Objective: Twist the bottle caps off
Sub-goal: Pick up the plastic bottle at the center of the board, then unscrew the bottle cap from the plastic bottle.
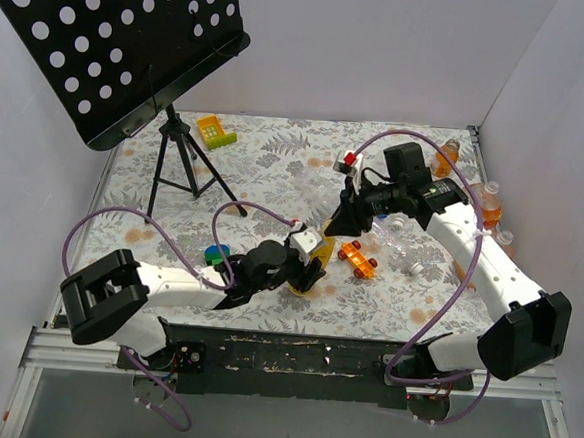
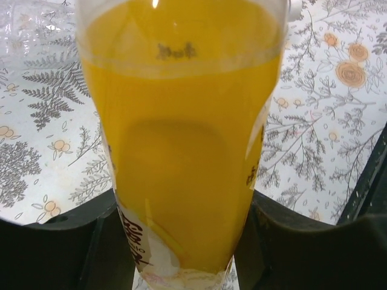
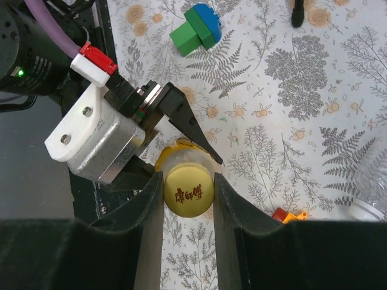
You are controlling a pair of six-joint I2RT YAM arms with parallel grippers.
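The task is at an early stage, as I judge it. The yellow cap (image 3: 188,192) is on its bottle (image 2: 181,151), which stands upright close to the near edge of the counter (image 1: 276,168), about in the middle of that edge. Looking from above I see no gap under the cap, so I cannot tell if it is turned loose a little or not at all. At the right edge, toward the far corner, the orange bottles (image 1: 489,205) stand in a group. They seem to carry their tops too, although they are small in the overhead view. A clear bottle (image 1: 402,249) lies on its side between them and the yellow one; whether it has a top I cannot say. So most of the work, perhaps all of it, is left.

The left gripper (image 2: 184,241) is closed on the body of the bottle, with one finger pressing on each side, and it holds the bottle steady. The right gripper (image 3: 188,181) is above the bottle, pointing mostly sideways with a slant down, and it is closed to just the width of the cap. Both its fingers touch the side of the cap, one on each side, and it holds nothing else. I think the next need is a turn of the right wrist while the left arm stops the bottle from rotating.
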